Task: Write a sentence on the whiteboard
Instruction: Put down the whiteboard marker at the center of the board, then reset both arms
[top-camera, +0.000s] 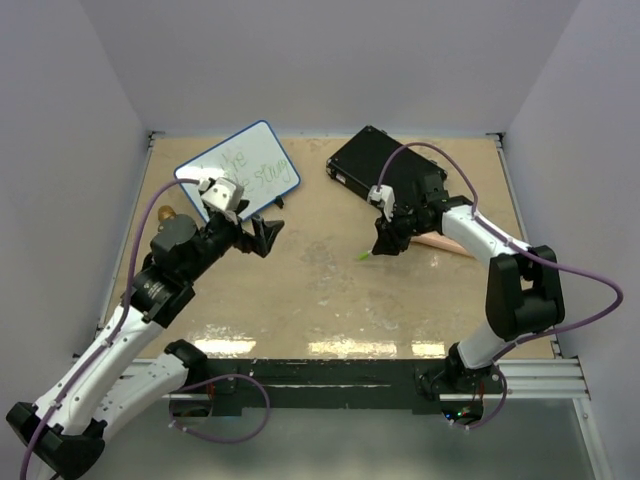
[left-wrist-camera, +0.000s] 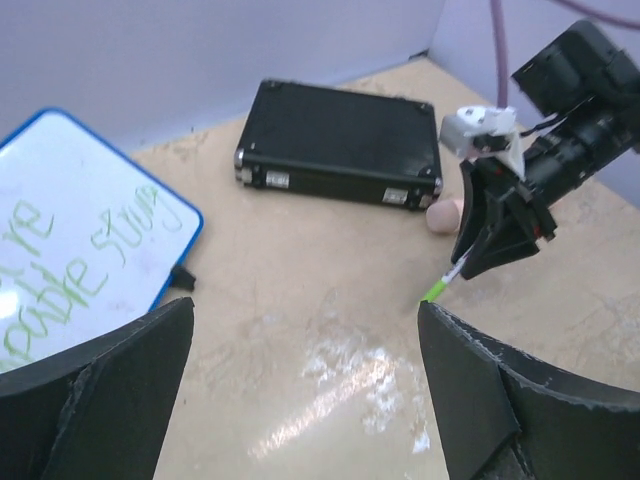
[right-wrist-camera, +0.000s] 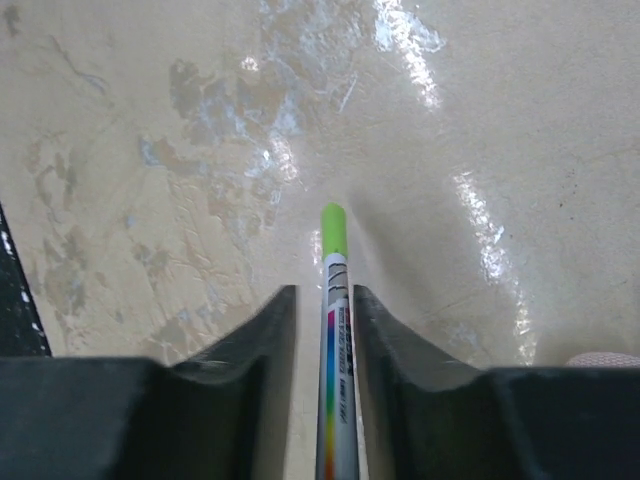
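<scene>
The whiteboard, white with a blue rim, lies at the back left with the green sentence written on it in two lines. My left gripper hangs just right of the board's near corner, open wide with nothing between its fingers. My right gripper points down at mid-table. A green-capped marker lies between its jaws, cap end forward on the table. A thin gap shows on each side of the barrel.
A black case lies at the back right. A pinkish wooden piece sits beside the right arm. A small black item lies at the whiteboard's near edge. White walls close in the table.
</scene>
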